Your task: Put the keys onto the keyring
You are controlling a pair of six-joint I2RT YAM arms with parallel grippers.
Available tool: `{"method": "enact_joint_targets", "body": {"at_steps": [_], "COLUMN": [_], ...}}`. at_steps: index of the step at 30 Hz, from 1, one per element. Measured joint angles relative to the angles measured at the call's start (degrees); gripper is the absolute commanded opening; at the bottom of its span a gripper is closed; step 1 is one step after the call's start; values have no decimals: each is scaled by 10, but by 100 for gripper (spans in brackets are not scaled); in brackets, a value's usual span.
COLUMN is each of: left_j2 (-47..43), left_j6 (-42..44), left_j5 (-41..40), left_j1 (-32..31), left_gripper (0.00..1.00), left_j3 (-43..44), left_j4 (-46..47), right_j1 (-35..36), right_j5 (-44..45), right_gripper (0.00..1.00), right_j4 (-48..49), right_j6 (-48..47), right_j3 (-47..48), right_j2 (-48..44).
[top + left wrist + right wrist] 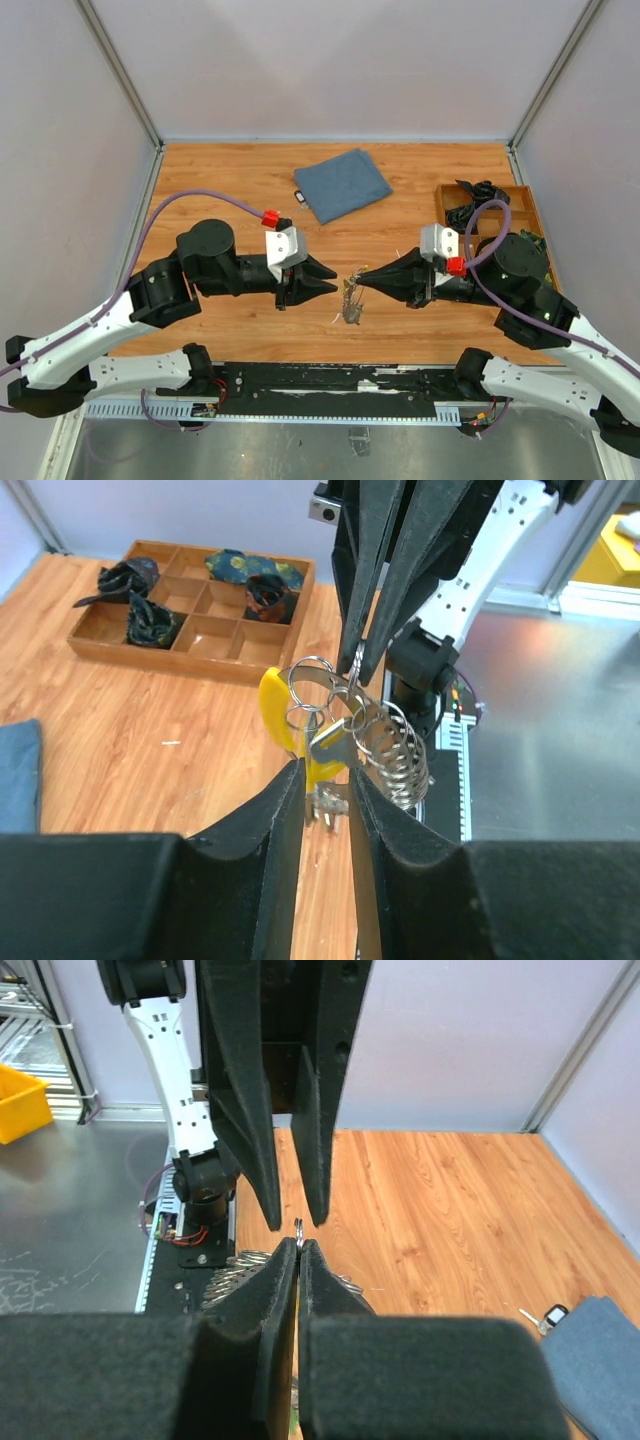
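Step in hand, judged from the layout: threading a key onto the ring. The right claw (357, 675) is clamped on a thin wire at the top of the keyring (395, 755). It holds the ring and the keys (351, 303) hanging from it clear of the table (230, 190), a little toward 6 o'clock of the table's middle. The left claw (325, 772) faces it with fingers partly apart, flanking a yellow-headed key (280, 710); no clamp on that key is visible. In the left wrist view the keyring's coiled body lies on an 11-to-5 o'clock axis, with the yellow head at its 9 o'clock. In the top view the bundle's long axis runs 12 to 6 o'clock, free end toward 6. Next move, as judged: close the left claw on the key, align its hole with the ring's open end, and feed it along the wire. Hold the right claw steady, since the hanging bundle can swing.
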Motion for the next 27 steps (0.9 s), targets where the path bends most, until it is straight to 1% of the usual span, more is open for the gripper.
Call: {"method": "enact_joint_targets", "body": {"at_steps": [3, 7, 9, 11, 14, 16, 19, 21, 23, 27], "left_j2": [-26, -41, -39, -33, -24, -20, -22, -24, -28, -43], "left_j6": [-19, -50, -64, -77, -96, -112, -139, -155, -167, -182], "left_j5": [-24, -77, -111, -147, -198, -211, -217, -220, -223, -232], "left_j1": [0, 0, 0, 0, 9, 38, 114, 152, 174, 186], "left_gripper": [32, 32, 32, 35, 38, 39, 39, 40, 41, 43], "left_j3": [-26, -46, -50, -52, -59, -65, -84, -96, -107, -115], "left_j4": [28, 56, 63, 65, 68, 68, 70, 69, 67, 58], "right_j1": [0, 0, 0, 0, 0, 0, 0, 0, 0, 0], "right_j5": [23, 72, 93, 107, 132, 148, 178, 192, 206, 220], "right_gripper": [0, 0, 0, 0, 0, 0, 0, 0, 1, 1], "right_j4": [9, 3, -12, -30, -82, -118, -184, -228, -265, -301], "right_j6": [1, 1, 0, -1, -7, -14, -24, -31, -37, -48], "right_j3": [-11, -16, -19, -23, -24, -24, -21, -11, 0, 11], "right_j2": [-8, -11, -11, -10, -9, -3, 19, 45, 86, 181]}}
